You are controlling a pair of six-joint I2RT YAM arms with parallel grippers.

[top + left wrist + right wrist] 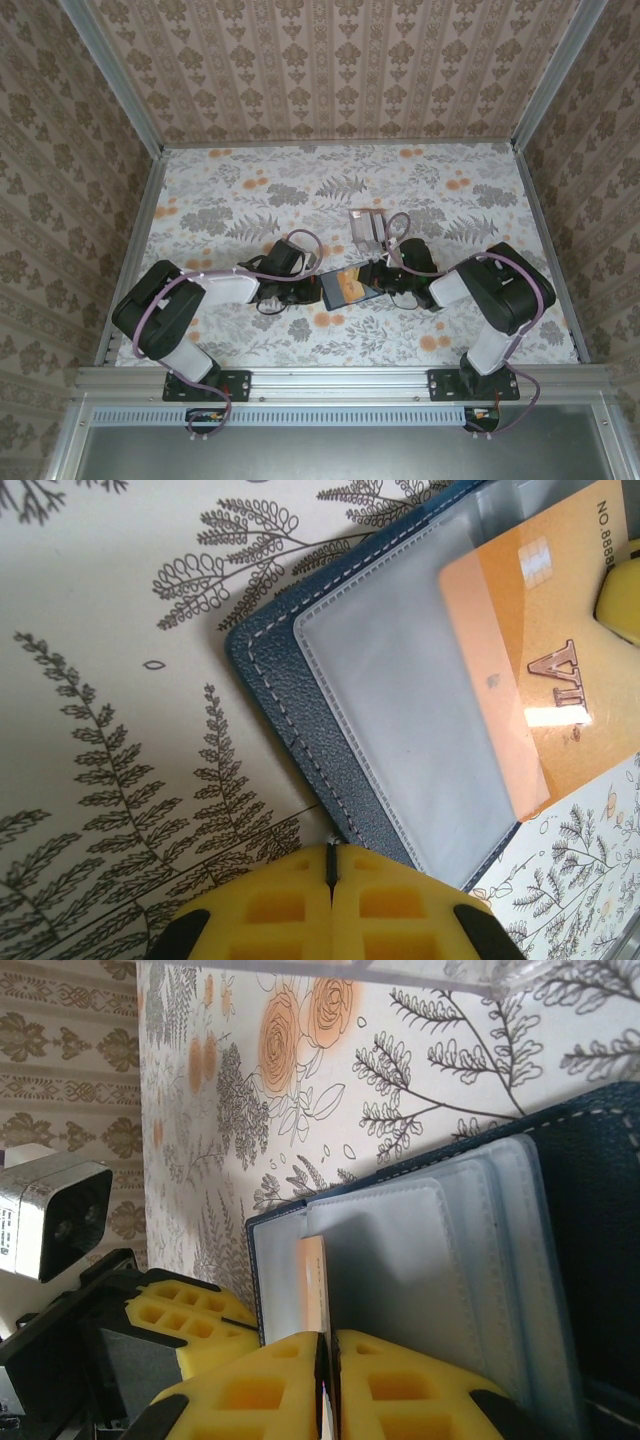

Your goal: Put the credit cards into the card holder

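The navy card holder (330, 295) lies open on the floral table between both arms, its clear sleeves (400, 730) facing up. An orange credit card (530, 670) sits partly inside one sleeve. My right gripper (328, 1345) is opening around this card (313, 1280), which stands edge-on against the sleeve mouth beside the holder's navy cover (595, 1210). My left gripper (331, 852) is shut, its yellow tips resting at the holder's stitched edge (300, 720) with nothing visible between them. From above, the left gripper (303, 290) and right gripper (386, 275) flank the holder.
A small stack of clear, pale flat pieces (367, 228) lies just behind the holder. The left arm's yellow fingers (190, 1320) sit close to the holder's far edge in the right wrist view. Patterned walls and metal rails (140, 230) enclose the table.
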